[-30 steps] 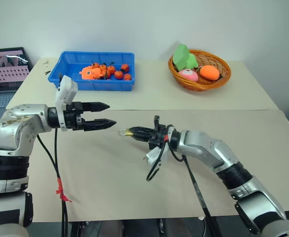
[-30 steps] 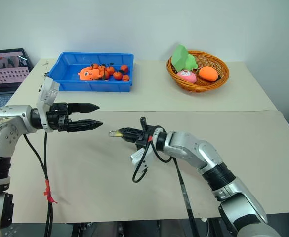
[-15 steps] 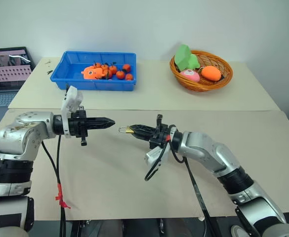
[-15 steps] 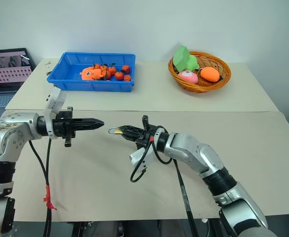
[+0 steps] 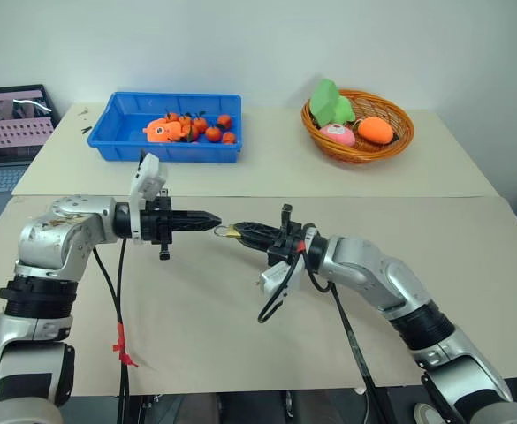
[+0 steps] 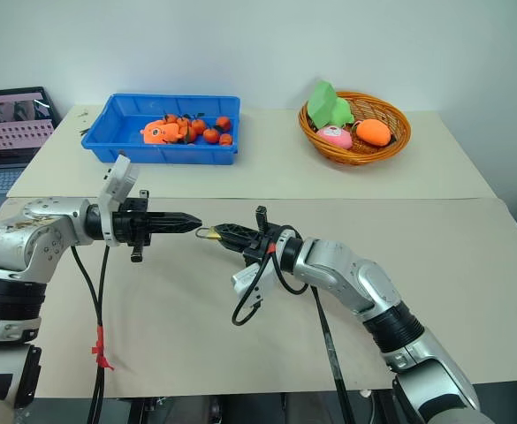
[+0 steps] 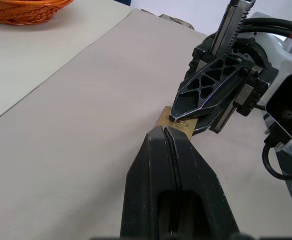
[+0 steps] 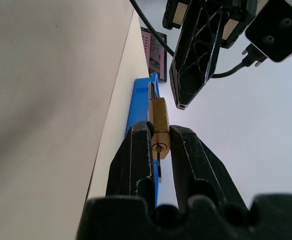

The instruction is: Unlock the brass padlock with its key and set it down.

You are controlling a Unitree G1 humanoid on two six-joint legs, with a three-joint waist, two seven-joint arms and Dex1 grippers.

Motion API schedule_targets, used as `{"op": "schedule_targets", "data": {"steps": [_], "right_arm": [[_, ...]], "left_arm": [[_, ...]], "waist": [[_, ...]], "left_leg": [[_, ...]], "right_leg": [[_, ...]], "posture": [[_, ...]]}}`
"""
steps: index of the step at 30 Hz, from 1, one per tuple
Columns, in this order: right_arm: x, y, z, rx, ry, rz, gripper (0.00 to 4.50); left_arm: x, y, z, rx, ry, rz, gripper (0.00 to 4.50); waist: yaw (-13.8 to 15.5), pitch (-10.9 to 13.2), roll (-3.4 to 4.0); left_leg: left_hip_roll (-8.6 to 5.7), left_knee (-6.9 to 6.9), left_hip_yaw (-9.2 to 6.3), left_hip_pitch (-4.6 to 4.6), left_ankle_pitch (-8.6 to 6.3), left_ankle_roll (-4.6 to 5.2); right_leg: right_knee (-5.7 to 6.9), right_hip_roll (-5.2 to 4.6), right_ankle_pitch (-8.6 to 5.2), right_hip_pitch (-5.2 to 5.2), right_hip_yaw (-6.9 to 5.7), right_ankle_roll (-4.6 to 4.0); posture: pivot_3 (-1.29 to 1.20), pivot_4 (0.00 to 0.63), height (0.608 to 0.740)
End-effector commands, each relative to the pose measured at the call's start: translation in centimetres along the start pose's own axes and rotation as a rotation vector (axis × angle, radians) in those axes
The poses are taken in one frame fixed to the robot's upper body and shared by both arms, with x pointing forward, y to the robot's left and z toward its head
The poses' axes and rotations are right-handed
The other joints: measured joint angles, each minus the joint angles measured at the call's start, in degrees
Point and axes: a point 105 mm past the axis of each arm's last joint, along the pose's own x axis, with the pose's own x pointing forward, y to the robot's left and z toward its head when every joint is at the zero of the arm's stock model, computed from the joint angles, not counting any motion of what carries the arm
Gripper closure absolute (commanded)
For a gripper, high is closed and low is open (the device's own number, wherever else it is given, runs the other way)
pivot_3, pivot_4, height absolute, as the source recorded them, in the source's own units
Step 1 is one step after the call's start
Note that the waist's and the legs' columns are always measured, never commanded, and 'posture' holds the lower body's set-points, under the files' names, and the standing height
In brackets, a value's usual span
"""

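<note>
Above bare table (image 5: 196, 309), pinched-together left gripper (image 5: 216, 220) nearly meets right gripper (image 5: 239, 232) clamping brass padlock (image 8: 158, 127).

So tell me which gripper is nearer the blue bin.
Left. The left gripper hangs over the table in front of the blue bin; the right gripper, clamping the brass padlock, sits farther right.

Shiny brass padlock (image 8: 159, 131), woven wicker basket (image 5: 398, 147), glossy blue plastic tray (image 5: 121, 146)

Small brass padlock (image 8: 158, 131) aloft, pinched between black fingertips (image 8: 136, 145)
</note>
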Motion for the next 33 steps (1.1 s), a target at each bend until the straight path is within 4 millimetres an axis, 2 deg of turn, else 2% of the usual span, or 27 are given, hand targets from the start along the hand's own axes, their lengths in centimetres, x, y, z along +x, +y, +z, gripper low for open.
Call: {"op": "schedule_targets", "data": {"steps": [1,12,21,27,33], "right_arm": [[-0.1,-2.5,-0.2,-0.029,-0.001,-0.078,4.39],[0.1,-4.1,0.6,-0.062,-0.043,-0.117,4.39],[0.1,-4.5,1.2,-0.072,-0.065,-0.127,4.39],[0.1,-4.2,1.5,-0.053,-0.073,-0.119,4.39],[0.1,-2.9,1.7,0.005,-0.073,-0.074,4.39]], "left_arm": [[-0.1,-0.2,0.9,0.056,-0.005,-0.002,4.46],[-0.4,-0.3,0.7,0.054,0.0,0.005,4.46],[-0.5,-0.3,0.7,0.055,0.003,0.008,4.46],[-0.5,-0.1,0.6,0.058,0.002,0.021,4.46],[-0.4,0.0,0.7,0.065,0.003,0.026,4.46]], "waist": [[0.0,0.0,0.0],[0.0,0.0,0.0],[0.0,0.0,0.0],[0.0,0.0,0.0],[0.0,0.0,0.0]], "left_leg": [[0.0,0.0,0.0,0.0,0.0,0.0],[0.0,0.0,0.0,-0.01,0.0,0.0],[0.0,0.0,0.0,-0.01,0.0,0.0],[0.0,0.0,0.0,0.0,0.0,0.0],[0.0,0.0,0.0,0.0,0.0,0.0]], "right_leg": [[0.0,0.0,0.0,0.0,0.0,0.0],[-0.01,0.0,0.0,0.0,0.0,0.0],[0.0,0.0,0.0,0.0,0.0,0.0],[0.0,0.0,0.0,0.0,0.0,0.0],[0.0,0.0,0.0,0.0,0.0,0.0]], "posture": [[0.0,0.15,0.74],[0.0,0.15,0.74],[0.0,0.15,0.74],[0.0,0.15,0.74],[0.0,0.15,0.74]]}}
